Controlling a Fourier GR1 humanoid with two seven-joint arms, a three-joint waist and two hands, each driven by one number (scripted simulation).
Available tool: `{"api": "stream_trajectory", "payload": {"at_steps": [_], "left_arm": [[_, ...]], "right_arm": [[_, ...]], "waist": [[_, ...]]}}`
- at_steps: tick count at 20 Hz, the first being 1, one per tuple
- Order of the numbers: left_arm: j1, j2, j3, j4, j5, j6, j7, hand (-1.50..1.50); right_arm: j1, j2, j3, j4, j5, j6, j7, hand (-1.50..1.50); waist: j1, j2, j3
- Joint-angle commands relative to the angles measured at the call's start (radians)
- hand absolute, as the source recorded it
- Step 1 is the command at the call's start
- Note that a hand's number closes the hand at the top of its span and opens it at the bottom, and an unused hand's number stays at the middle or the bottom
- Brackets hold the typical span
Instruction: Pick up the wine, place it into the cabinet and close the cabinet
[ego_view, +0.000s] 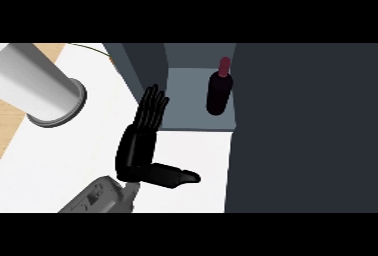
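Grey forearm (100, 197) comes in from the lower edge of the head view, nearest the camera, and ends in a black hand (136, 150). Which arm it belongs to cannot be told from this view alone; it enters left of centre, so it reads as the left hand. Its fingers (151, 107) are straight and held together, pointing up the view toward the cabinet (199, 122), and its thumb (177, 176) sticks out sideways to the right. It holds nothing. The fingertips reach the left front edge of the cabinet opening, near the dark side wall; whether they touch it cannot be told.

Inside the cabinet, on its grey-blue floor, stands the wine bottle (218, 97), dark-bodied with a red neck and cap at the top. It sits toward the right side of the opening, just beside the large dark cabinet door (303, 130), which fills the right part of the view and stands open. The bottle and the hand are apart, with bare cabinet floor between them.

At the upper left a big pale cylinder (40, 82) rests on the white counter (66, 155), well apart from the hand. A strip of wood-coloured surface (9, 130) shows along the far left edge.
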Motion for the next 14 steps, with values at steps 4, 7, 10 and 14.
{"api": "stream_trajectory", "payload": {"at_steps": [4,7,10,14], "left_arm": [[0.200,0.105,-0.018,-0.377,-0.068,0.084,0.108,-1.50],[0.225,0.104,-0.026,-0.427,-0.134,0.140,0.129,-1.50],[0.361,0.199,-0.022,-0.534,-0.124,0.113,0.087,-1.50],[0.428,0.262,0.064,-0.579,-0.110,0.107,0.083,-1.50]], "right_arm": [[-0.034,-0.041,-0.013,0.029,-0.016,0.031,0.013,-1.50],[-0.023,-0.076,0.003,0.031,-0.013,0.086,0.011,1.50],[0.022,-0.151,0.017,-0.059,-0.059,0.170,0.055,1.50],[0.109,-0.191,0.091,-0.131,-0.104,0.271,0.072,1.50]], "waist": [[-0.008,0.004,0.000],[-0.011,0.004,0.000],[-0.003,-0.001,0.000],[-0.010,0.000,-0.001]]}}
